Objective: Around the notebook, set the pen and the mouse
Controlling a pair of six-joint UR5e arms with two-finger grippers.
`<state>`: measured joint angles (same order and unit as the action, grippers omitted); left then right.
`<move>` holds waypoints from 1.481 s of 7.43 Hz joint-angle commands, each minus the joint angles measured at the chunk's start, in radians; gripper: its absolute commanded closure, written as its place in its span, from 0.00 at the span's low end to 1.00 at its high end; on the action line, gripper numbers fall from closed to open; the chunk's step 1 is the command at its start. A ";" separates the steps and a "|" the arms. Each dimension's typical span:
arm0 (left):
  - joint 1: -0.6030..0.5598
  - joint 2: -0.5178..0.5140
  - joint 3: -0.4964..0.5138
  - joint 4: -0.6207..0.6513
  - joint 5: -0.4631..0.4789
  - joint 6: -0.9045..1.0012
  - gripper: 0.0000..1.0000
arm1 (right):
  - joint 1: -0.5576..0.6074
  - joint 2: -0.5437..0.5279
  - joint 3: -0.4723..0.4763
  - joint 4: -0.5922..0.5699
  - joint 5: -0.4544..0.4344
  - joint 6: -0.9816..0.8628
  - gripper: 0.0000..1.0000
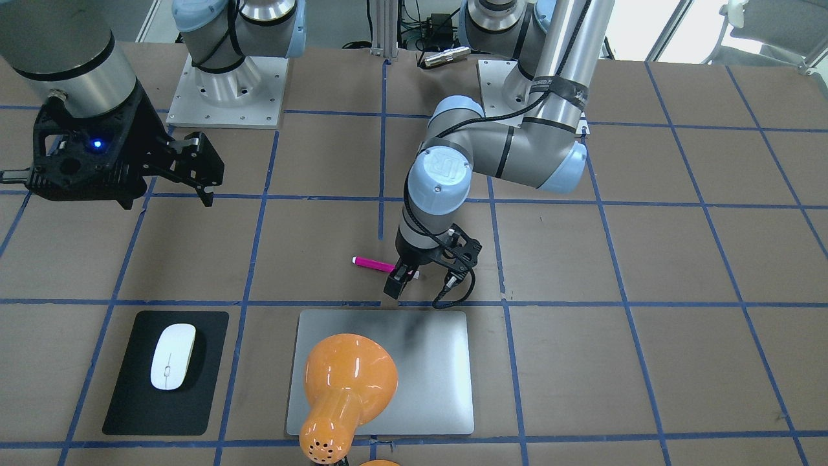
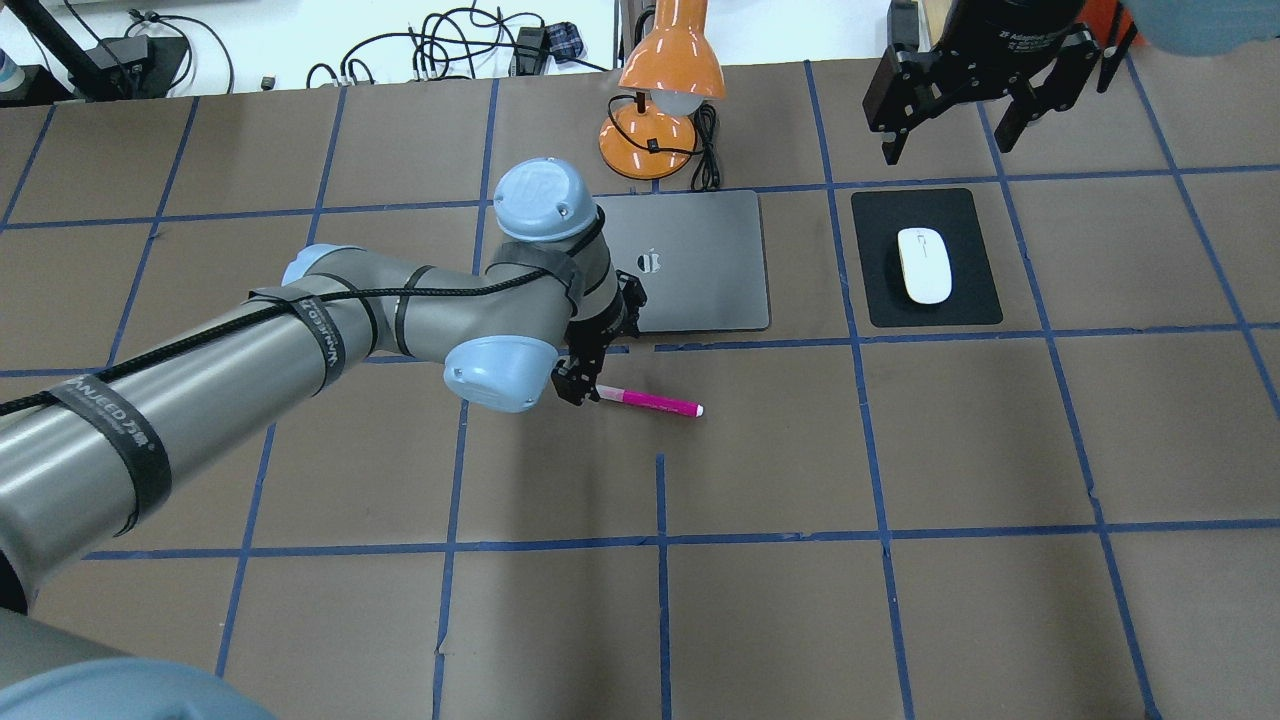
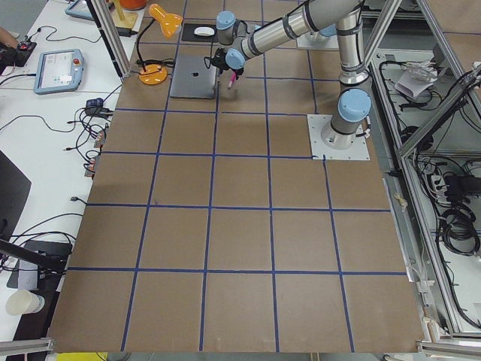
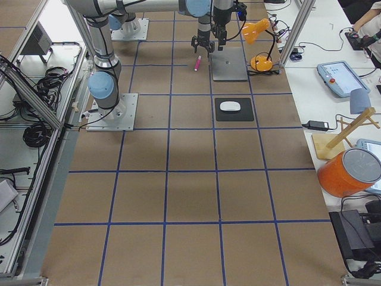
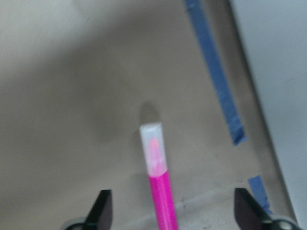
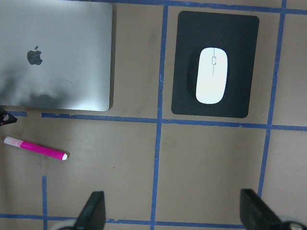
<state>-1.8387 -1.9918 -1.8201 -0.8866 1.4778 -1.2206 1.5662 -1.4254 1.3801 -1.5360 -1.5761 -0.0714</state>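
While the pen [image 2: 650, 402] lies on the table [image 2: 900, 450] just beside the notebook [image 2: 700, 260], my left pincer [image 2: 578, 385] stands wide open astride its pale end, jaws crosswise to its length.

pen [image 2: 650, 404] before notebook [image 2: 700, 270] | mouse [image 2: 924, 265] on mat [image 2: 975, 290], right of notebook | lamp [image 2: 670, 60] behind notebook
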 commanded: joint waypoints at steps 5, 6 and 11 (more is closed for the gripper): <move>0.245 0.136 0.218 -0.411 0.003 0.940 0.00 | 0.000 -0.006 0.004 0.010 0.007 0.001 0.00; 0.255 0.148 0.223 -0.419 0.012 1.057 0.00 | 0.000 -0.006 0.004 0.010 0.008 0.001 0.00; 0.372 0.269 0.228 -0.558 0.044 1.216 0.00 | -0.003 -0.001 0.005 0.002 0.001 -0.001 0.00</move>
<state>-1.4957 -1.7608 -1.5933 -1.3881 1.5122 -0.0355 1.5636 -1.4280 1.3842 -1.5326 -1.5744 -0.0715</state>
